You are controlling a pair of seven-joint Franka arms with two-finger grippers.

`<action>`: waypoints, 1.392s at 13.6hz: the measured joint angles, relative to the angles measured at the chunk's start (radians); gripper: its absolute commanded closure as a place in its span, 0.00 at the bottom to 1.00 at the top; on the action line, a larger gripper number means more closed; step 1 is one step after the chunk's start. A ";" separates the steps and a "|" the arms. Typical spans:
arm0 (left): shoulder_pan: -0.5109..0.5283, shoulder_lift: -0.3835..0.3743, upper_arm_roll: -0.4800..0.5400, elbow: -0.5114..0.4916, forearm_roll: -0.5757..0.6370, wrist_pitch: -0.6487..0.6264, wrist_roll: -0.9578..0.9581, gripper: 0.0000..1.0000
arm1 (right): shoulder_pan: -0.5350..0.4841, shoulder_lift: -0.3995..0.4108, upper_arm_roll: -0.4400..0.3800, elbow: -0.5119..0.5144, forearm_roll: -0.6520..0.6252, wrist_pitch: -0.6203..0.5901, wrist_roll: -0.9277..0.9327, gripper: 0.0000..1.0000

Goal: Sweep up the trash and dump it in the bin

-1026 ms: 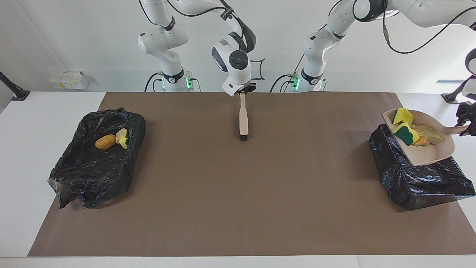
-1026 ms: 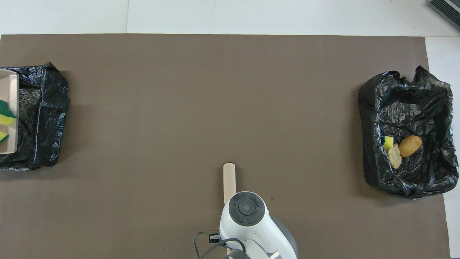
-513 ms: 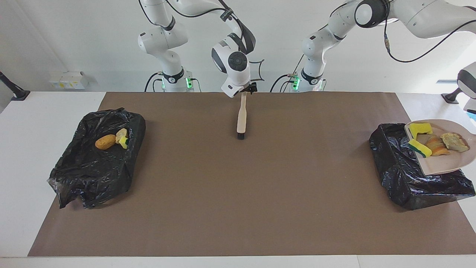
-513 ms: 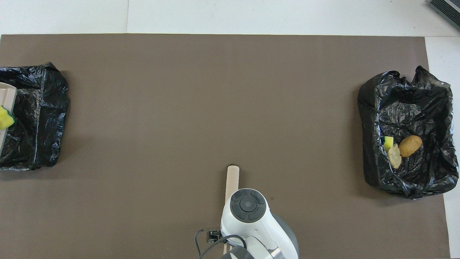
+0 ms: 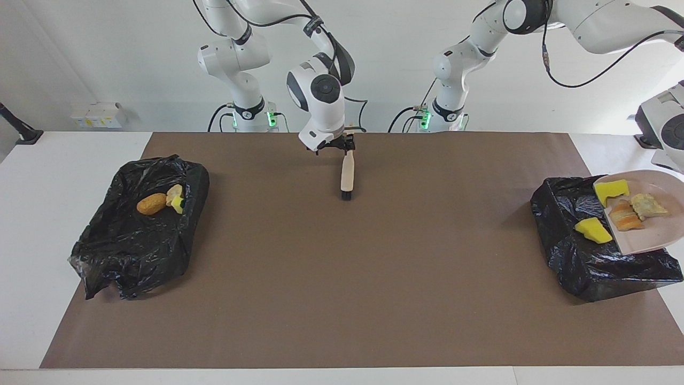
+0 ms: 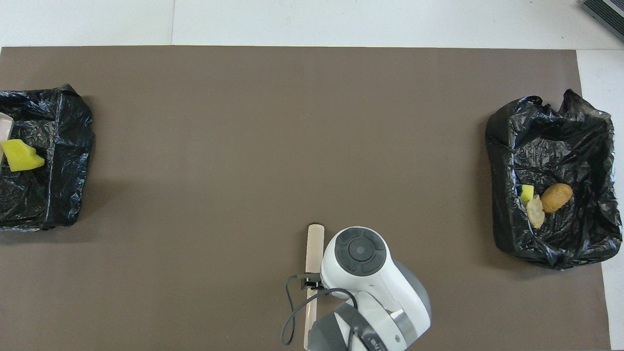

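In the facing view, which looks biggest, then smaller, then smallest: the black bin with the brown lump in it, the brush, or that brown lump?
1. black bin
2. brush
3. brown lump

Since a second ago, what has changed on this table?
The dustpan has tilted steeper over the bin at the left arm's end, and one yellow sponge chunk has slid off into that bin. The right gripper has shifted away from its own base above the brush. The brush, the other bin and its scraps stayed put.
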 measured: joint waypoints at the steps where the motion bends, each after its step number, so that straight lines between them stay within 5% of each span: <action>1: -0.005 -0.007 0.000 -0.002 0.045 -0.010 -0.014 1.00 | -0.045 0.000 -0.001 0.015 -0.027 0.000 -0.002 0.00; 6: -0.082 -0.043 0.000 -0.005 0.195 -0.116 -0.090 1.00 | -0.232 0.012 -0.005 0.104 -0.132 0.000 -0.042 0.00; 12: -0.147 -0.082 0.000 -0.007 0.258 -0.187 -0.126 1.00 | -0.287 0.032 -0.005 0.216 -0.262 -0.006 -0.042 0.00; 19: -0.175 -0.093 -0.004 -0.008 0.287 -0.205 -0.126 1.00 | -0.343 0.018 -0.007 0.451 -0.282 -0.238 -0.150 0.00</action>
